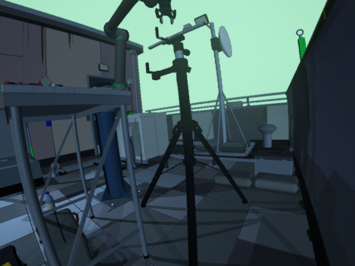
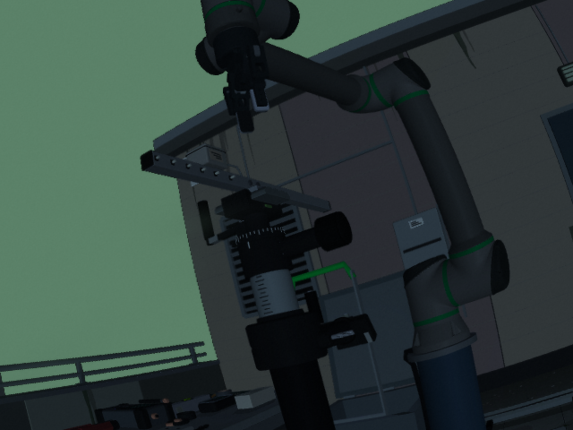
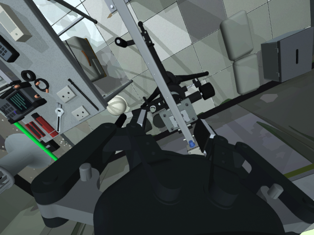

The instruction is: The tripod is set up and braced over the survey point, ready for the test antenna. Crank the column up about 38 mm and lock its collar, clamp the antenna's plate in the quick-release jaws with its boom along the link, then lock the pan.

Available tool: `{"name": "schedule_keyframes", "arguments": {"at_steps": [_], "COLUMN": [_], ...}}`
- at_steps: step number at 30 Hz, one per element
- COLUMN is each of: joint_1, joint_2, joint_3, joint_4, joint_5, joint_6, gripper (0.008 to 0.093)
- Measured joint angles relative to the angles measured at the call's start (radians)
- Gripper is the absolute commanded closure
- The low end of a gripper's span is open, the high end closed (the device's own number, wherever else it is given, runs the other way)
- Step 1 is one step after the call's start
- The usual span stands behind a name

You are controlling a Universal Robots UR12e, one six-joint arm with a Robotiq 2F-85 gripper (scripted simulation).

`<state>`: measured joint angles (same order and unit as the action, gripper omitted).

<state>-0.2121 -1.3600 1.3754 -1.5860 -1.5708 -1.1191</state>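
The black tripod (image 1: 186, 137) stands mid-floor on the rooftop. Its pale column section (image 2: 275, 287) shows above the collar (image 2: 287, 340). The crank handle (image 1: 149, 70) sticks out to the left below the head. The antenna's grey boom (image 2: 231, 178) lies across the head, its plate (image 3: 178, 116) sitting in the quick-release jaws. A round black knob (image 2: 333, 231) projects from the head's side. My gripper (image 1: 165, 17) hangs above the boom, open and empty. The wrist camera shows the boom running away below my fingers (image 3: 168, 126).
A metal work table (image 1: 66, 97) stands left of the tripod, carrying tools and a meter (image 3: 19, 101). The arm's blue pedestal (image 1: 110, 154) is behind it. A dish mast (image 1: 220, 86) rises beyond, with sandbags (image 1: 258, 179) on the floor. A dark wall (image 1: 324, 143) runs along the right.
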Motion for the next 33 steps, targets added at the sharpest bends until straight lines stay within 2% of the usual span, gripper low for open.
{"name": "schedule_keyframes", "arguments": {"at_steps": [9, 15, 20, 28, 33], "joint_1": [0.156, 0.227, 0.253, 0.256, 0.262], "joint_2": [0.078, 0.128, 0.149, 0.152, 0.161], "joint_3": [-0.098, -0.165, -0.194, -0.199, -0.208], "joint_4": [0.021, 0.037, 0.045, 0.048, 0.081], "joint_5": [0.000, 0.000, 0.000, -0.002, -0.028], "joint_6": [0.154, 0.226, 0.252, 0.255, 0.240], "gripper": [0.0334, 0.0334, 0.0334, 0.0334, 0.0334]}}
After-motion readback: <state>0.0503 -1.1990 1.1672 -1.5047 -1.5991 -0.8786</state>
